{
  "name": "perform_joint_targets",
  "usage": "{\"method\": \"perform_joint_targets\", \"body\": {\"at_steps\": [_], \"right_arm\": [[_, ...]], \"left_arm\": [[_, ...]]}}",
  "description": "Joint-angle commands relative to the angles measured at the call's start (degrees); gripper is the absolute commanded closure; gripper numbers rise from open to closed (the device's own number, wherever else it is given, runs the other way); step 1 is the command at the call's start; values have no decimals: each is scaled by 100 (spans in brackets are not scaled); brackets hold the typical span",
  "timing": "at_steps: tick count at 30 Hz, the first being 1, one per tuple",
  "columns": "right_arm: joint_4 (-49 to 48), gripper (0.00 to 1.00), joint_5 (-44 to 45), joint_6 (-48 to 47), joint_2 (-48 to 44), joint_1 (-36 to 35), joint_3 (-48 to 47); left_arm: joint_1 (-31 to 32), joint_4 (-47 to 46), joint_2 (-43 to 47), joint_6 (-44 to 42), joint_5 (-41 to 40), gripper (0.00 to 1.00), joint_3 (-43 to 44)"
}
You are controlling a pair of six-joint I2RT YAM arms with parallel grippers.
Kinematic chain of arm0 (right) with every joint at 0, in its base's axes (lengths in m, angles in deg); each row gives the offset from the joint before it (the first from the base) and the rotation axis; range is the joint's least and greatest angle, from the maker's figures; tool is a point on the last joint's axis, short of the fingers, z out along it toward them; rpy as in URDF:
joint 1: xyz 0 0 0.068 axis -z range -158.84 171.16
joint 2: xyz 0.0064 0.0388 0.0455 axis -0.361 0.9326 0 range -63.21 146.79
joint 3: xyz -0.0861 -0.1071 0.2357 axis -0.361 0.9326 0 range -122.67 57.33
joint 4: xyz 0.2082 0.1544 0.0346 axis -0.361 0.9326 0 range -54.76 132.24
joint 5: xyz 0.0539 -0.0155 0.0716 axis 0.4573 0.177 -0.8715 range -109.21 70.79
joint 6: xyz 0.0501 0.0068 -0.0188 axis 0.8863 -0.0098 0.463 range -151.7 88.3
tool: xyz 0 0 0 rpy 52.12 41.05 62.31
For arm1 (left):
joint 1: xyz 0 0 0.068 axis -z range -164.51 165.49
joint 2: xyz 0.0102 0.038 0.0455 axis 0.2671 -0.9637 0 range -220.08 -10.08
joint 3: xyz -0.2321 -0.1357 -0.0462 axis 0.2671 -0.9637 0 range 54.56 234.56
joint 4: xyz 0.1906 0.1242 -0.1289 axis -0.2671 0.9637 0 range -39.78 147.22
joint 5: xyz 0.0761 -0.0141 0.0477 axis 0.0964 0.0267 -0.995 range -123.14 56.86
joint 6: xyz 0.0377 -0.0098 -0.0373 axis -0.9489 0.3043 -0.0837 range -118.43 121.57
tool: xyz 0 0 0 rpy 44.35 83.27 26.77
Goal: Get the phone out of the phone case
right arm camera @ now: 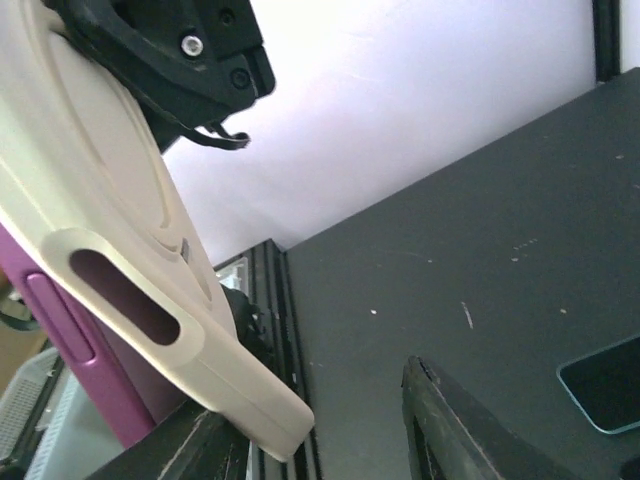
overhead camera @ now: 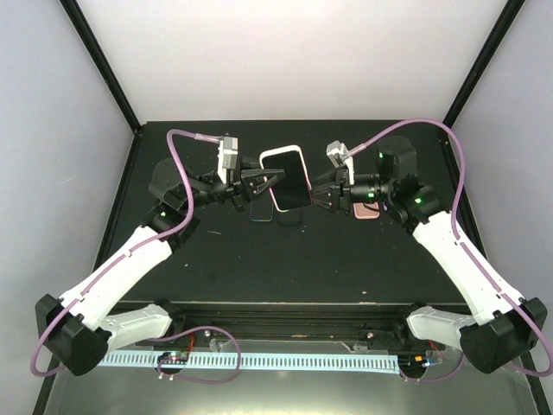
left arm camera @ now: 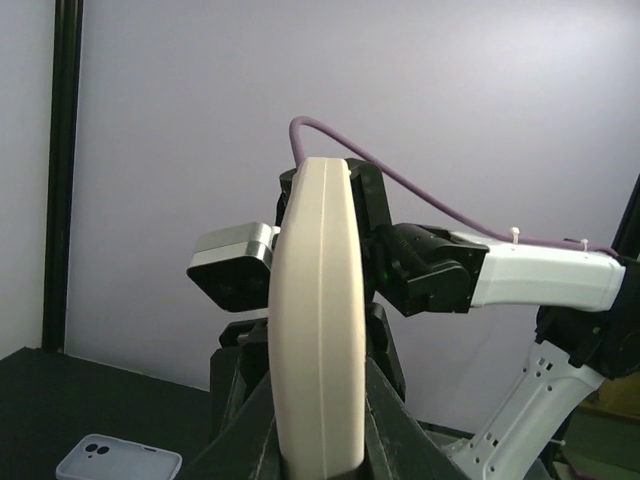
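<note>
So, phone hung mid-air over the table, inside its cream phone case, left gripper clamped on one case edge. Right gripper sat at the opposite corner; couldn't tell if it gripped. Risk: phone could have popped free unsupported and dropped.

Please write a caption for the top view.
Left hand holds the cased phone aloft; right hand at its opposite edge.

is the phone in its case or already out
Partly out. In the right wrist view the purple phone shows an edge peeled away from the cream case at one corner; the left gripper clamps the case.
</note>
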Motion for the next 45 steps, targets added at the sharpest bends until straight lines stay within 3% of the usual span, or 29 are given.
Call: {"method": "perform_joint_targets", "body": {"at_steps": [1, 5, 8, 16, 22, 25, 27, 30, 36, 40, 45], "right_arm": [[-2237, 57, -1323, 908, -157, -193, -416], [-2142, 63, -1636, 827, -170, -191, -525], [-2630, 66, -1833, 1287, -204, -191, -398], [-2574, 75, -1431, 1368, -205, -191, -340], [-2024, 94, -706, 854, -270, -191, 121], [-1903, 99, -664, 836, -288, -191, 363], [-1771, 99, -434, 866, -332, -191, 543], [-1688, 99, -138, 1027, -462, -139, 1014], [-926, 99, 895, 1415, -847, 94, 1770], [-479, 99, 1733, 1894, -915, 300, 2099], [335, 99, 2265, 1980, -901, 640, 2210]], "left_arm": [[141, 1476, -682, 200, 666, 98, -298], [18, 1652, -739, 187, 583, 99, -235], [-49, 1748, -753, 156, 560, 98, -203], [-67, 1934, -902, 109, 590, 98, -123], [-85, 1930, -867, 83, 520, 98, -132], [-125, 2007, -867, 61, 367, 85, -122], [-148, 2108, -842, 2, 213, 67, -102], [-163, 2607, -666, -347, -622, 44, -4], [122, 3510, 74, -834, -4216, 27, 31], [824, 3643, 242, -1014, -5313, 25, -41], [2007, 3030, 77, -920, -6440, 28, -801]]}}
